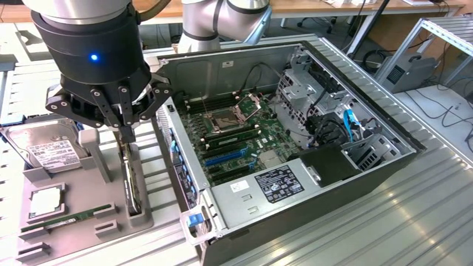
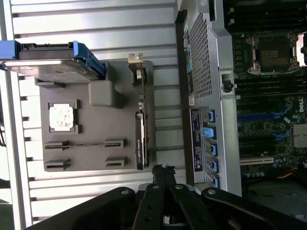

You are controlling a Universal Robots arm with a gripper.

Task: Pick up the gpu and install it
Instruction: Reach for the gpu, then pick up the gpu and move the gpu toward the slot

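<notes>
Directly beneath the jaws, in the exterior view, the gpu (image 1: 133,180) stands on its long edge in a slot of a grey holder tray (image 1: 77,185) on the ribbed metal surface (image 1: 384,221). The jaws hang from the black wrist of the arm (image 1: 88,50) and are pressed fully together with nothing between them. Their tips are just over the card's near end, and whether they touch it cannot be told. On the side of the jaws toward the exterior view's left, a silver hard drive (image 1: 48,149), a processor chip (image 1: 44,200) and a green memory stick (image 1: 70,218) sit in the same tray. On the other side of the jaws lies the open computer case (image 1: 229,199), its motherboard (image 1: 236,138) exposed.

Seen from the wrist, the two fingers meet at a point, gripping nothing. The gpu (image 2: 140,139) lies just beside that point, edge-up in the tray (image 2: 96,124), with its pale bracket at the end farther from the jaws. Beyond it are the chip (image 2: 61,117) and the hard drive (image 2: 48,69). The case (image 2: 201,57) and motherboard (image 2: 268,110) run along the opposite side.
</notes>
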